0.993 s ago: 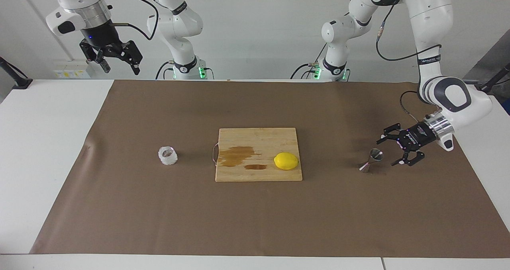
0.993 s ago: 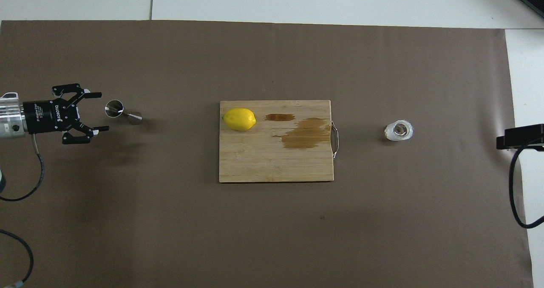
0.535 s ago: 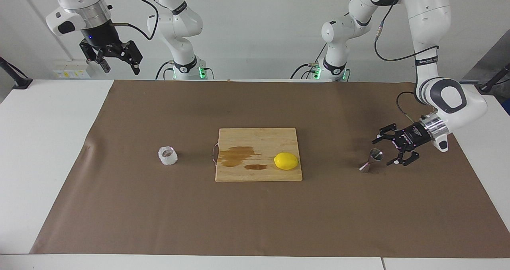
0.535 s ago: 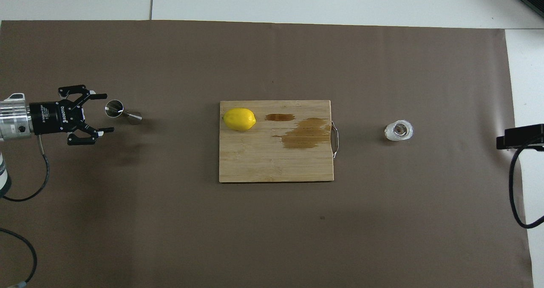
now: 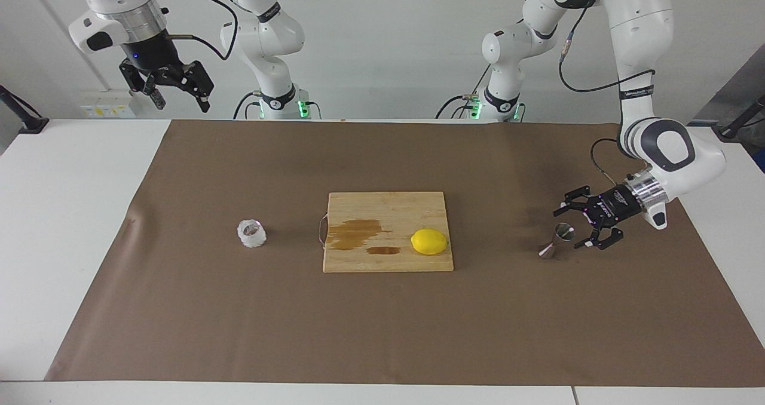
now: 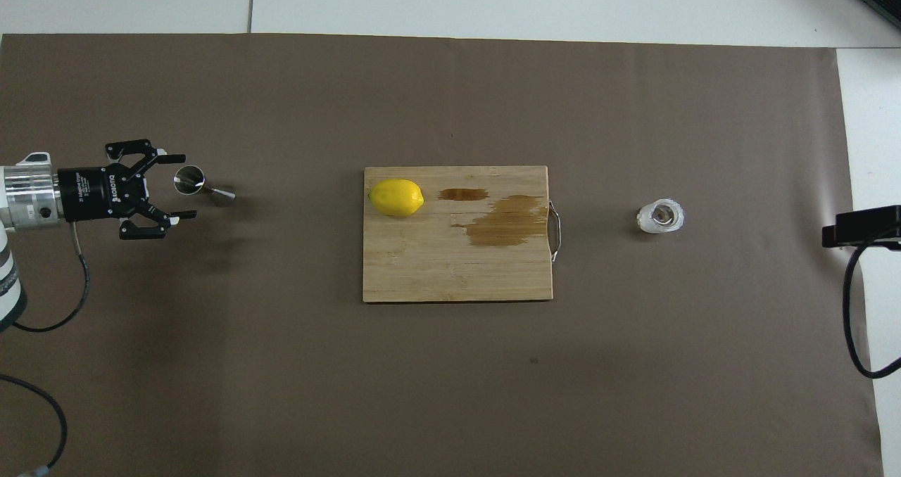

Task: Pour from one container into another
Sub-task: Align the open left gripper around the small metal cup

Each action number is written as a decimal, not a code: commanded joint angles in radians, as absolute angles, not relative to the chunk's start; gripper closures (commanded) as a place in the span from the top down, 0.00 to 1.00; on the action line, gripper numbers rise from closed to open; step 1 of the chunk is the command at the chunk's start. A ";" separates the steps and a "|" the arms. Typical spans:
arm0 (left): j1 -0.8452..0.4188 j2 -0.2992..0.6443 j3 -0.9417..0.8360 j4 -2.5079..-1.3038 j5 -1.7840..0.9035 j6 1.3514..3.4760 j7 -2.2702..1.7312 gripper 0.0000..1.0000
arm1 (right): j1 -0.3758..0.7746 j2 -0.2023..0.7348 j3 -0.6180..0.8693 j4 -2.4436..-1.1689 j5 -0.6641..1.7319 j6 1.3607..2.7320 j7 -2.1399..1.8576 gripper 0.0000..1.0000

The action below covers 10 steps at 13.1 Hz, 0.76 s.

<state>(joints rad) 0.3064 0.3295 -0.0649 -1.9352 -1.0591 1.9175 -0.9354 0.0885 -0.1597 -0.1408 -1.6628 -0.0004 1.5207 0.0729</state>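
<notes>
The steel hourglass jigger point(image 5: 556, 241) stands upright on the brown mat at the left arm's end; it also shows in the overhead view point(image 6: 199, 184). My left gripper point(image 5: 570, 228) is open, held sideways and low just beside the jigger, its fingertips reaching either side of the upper cup without touching; in the overhead view the left gripper point(image 6: 184, 186) is level with the jigger. The faceted glass cup point(image 5: 251, 233) stands at the right arm's end, also in the overhead view point(image 6: 660, 217). My right gripper point(image 5: 178, 101) is open, waiting high above the table's edge by its base.
A wooden cutting board point(image 5: 387, 205) with a metal handle lies mid-table, with dark wet stains and a yellow lemon point(image 5: 429, 241) on it. The brown mat point(image 5: 382, 333) covers most of the white table. A black cable and mount point(image 6: 862, 227) show at the right arm's end.
My left gripper has slid along the mat toward the jigger, from a short way off to right beside it, staying open. The right arm and the cup have not moved.
</notes>
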 commanded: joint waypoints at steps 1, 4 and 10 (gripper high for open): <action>0.296 0.308 -0.055 -1.973 -1.083 1.928 -0.899 1.00 | 0.084 -0.179 -0.135 -1.681 -0.017 1.513 0.084 1.00; 0.287 0.307 -0.055 -1.980 -1.083 1.928 -0.881 1.00 | 0.084 -0.179 -0.135 -1.681 -0.018 1.513 0.084 1.00; 0.285 0.302 -0.055 -1.985 -1.083 1.931 -0.873 1.00 | 0.084 -0.179 -0.135 -1.681 -0.018 1.513 0.084 1.00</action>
<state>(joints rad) 0.2959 0.3291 -0.0649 -1.9468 -1.0600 1.9175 -0.8959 0.0885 -0.1597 -0.1408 -1.6628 -0.0004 1.5207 0.0729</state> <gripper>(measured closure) 0.000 0.000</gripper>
